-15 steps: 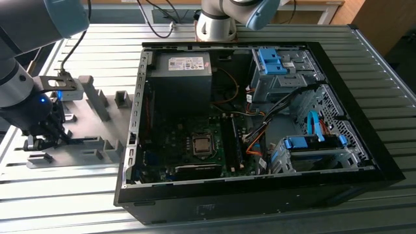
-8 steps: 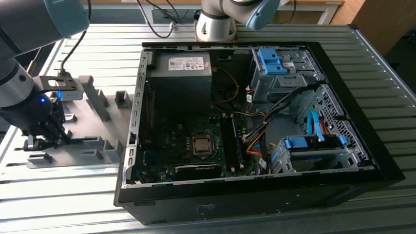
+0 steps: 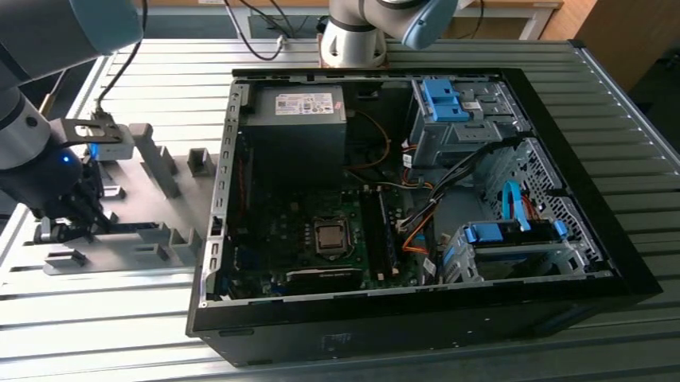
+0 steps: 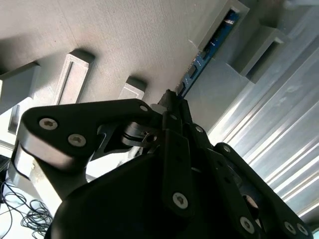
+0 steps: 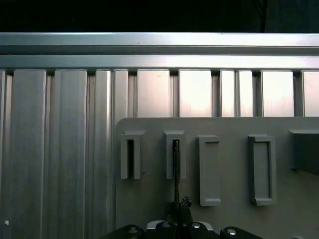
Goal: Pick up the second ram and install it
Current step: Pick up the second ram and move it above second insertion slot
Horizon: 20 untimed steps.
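The second ram (image 4: 204,55) is a thin blue board standing on edge in a slotted grey holder (image 5: 175,149) on the fixture plate (image 3: 133,203). In the first wrist view the second ram (image 5: 175,172) shows as a dark thin line running from that holder to my gripper (image 5: 180,211). My gripper (image 4: 172,99) has its black fingers drawn together on the near end of the board. In the exterior view my gripper (image 3: 66,227) is low over the plate, at the exterior view's left of the open computer case (image 3: 225,183).
The case lies open with its motherboard (image 3: 318,239) and dark memory slots (image 3: 378,231) facing up, a power supply (image 3: 292,119) at the back, and blue drive-bay clips (image 3: 444,99). Several grey holder blocks (image 3: 159,167) stand on the plate. The table (image 3: 107,318) is ribbed metal.
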Each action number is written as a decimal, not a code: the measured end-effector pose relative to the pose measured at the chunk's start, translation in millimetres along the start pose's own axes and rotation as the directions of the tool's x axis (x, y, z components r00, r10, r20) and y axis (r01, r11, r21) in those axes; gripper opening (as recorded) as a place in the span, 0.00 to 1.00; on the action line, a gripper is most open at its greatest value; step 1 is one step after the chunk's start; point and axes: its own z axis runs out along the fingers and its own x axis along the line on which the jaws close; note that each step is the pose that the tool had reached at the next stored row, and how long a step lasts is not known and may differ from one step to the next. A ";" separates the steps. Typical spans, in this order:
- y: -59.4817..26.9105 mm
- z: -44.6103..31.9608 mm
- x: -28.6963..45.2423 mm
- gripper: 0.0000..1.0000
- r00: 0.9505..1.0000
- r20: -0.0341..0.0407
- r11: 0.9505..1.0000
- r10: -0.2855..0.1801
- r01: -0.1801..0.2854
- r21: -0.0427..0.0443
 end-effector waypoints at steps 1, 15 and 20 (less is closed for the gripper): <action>0.0 -2.2 -0.1 0.14 1.000 0.000 1.000 0.000 0.000 0.000; 0.3 -33.0 -1.0 0.14 1.000 0.000 1.000 0.000 0.000 0.000; 0.3 -33.2 -1.0 0.14 1.000 0.000 1.000 0.000 0.000 0.000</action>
